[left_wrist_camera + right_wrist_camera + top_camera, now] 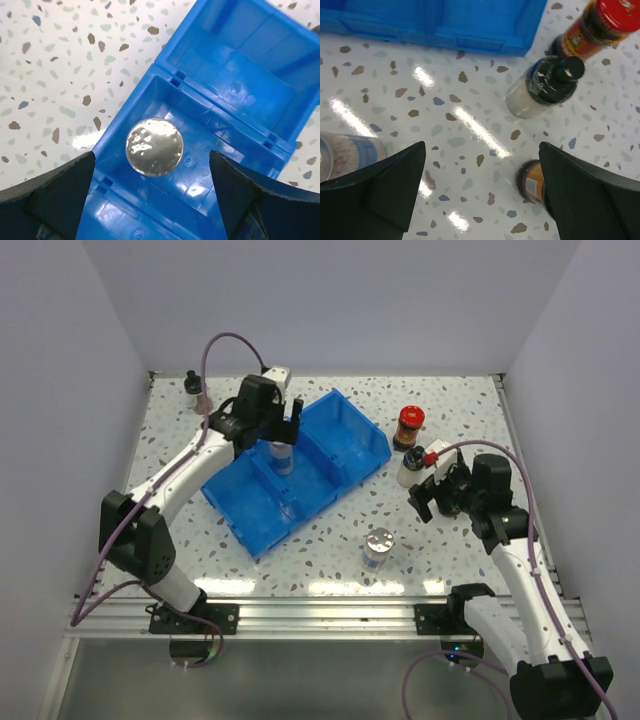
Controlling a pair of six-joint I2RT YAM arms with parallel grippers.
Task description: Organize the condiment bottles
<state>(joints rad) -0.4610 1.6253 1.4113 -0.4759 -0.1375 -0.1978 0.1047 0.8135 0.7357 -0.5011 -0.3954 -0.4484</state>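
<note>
My left jaws hang wide open over a silver-capped bottle (154, 146) in the blue bin (235, 60). My right jaws are wide open too, holding nothing.

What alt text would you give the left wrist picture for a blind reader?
A small bottle with a round silver metal cap, seen from above, stands in the middle compartment of a blue plastic bin on a speckled white table. The left claw is open, its black fingers either side, clear of it.
</note>
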